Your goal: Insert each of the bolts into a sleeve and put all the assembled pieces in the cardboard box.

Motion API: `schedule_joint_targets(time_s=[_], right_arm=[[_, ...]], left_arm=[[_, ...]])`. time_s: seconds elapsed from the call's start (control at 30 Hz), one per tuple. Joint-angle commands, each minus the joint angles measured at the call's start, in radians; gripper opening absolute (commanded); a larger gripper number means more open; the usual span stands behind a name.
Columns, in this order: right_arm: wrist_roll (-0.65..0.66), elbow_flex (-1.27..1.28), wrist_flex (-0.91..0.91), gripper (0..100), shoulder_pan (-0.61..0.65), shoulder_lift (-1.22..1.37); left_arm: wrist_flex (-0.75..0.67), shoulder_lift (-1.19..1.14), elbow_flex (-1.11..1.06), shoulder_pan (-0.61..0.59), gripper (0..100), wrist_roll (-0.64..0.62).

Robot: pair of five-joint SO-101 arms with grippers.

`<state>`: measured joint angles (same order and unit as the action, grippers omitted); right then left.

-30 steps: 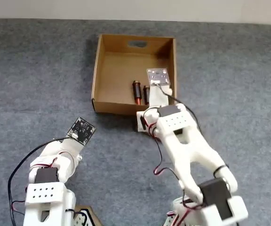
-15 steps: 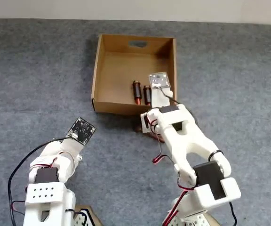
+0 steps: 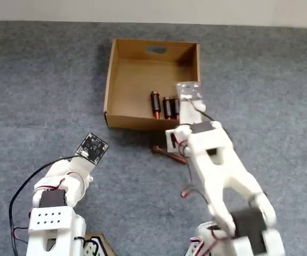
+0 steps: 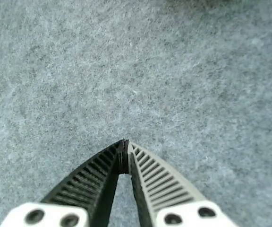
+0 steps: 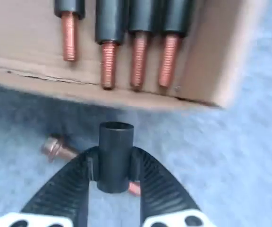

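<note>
My right gripper is shut on an upright black sleeve, just outside the near wall of the cardboard box. A loose copper bolt lies on the carpet under the sleeve; from above the bolt lies in front of the box, beside the right arm. Several sleeved bolts lie side by side in the box, and three sleeved bolts show clearly from above. My left gripper is shut and empty over bare carpet, at the near left.
Grey carpet covers the table around the box. The left arm stands at the near left, well apart from the box and the bolt. Open carpet lies left and right of the box.
The right arm has drawn back from the box and shifted slightly right. The loose bolt on the carpet has come into view beneath it. The left arm has not moved.
</note>
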<state>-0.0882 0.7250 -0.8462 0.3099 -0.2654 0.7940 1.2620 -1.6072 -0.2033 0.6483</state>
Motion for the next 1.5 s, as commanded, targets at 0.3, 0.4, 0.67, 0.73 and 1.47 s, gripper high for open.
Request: schedule_joint_targets(time_s=[0.3, 0.4, 0.67, 0.73, 1.47], right_arm=[[0.292, 0.328, -0.104, 0.9, -0.245, -0.26], [0.364, 0.378, -0.105, 1.0, -0.248, -0.26], [0.387, 0.42, -0.107, 15.9, -0.245, -0.26], [0.388, 0.417, -0.107, 15.9, -0.245, -0.26], [0.393, 0.374, -0.022, 15.9, -0.242, -0.217]], left_arm=[[-0.018, 0.008, 0.005, 0.01, 1, 0.009], [-0.018, 0.008, 0.005, 0.01, 1, 0.009], [-0.018, 0.008, 0.005, 0.01, 1, 0.009], [-0.018, 0.008, 0.005, 0.01, 1, 0.009], [-0.018, 0.008, 0.005, 0.01, 1, 0.009]])
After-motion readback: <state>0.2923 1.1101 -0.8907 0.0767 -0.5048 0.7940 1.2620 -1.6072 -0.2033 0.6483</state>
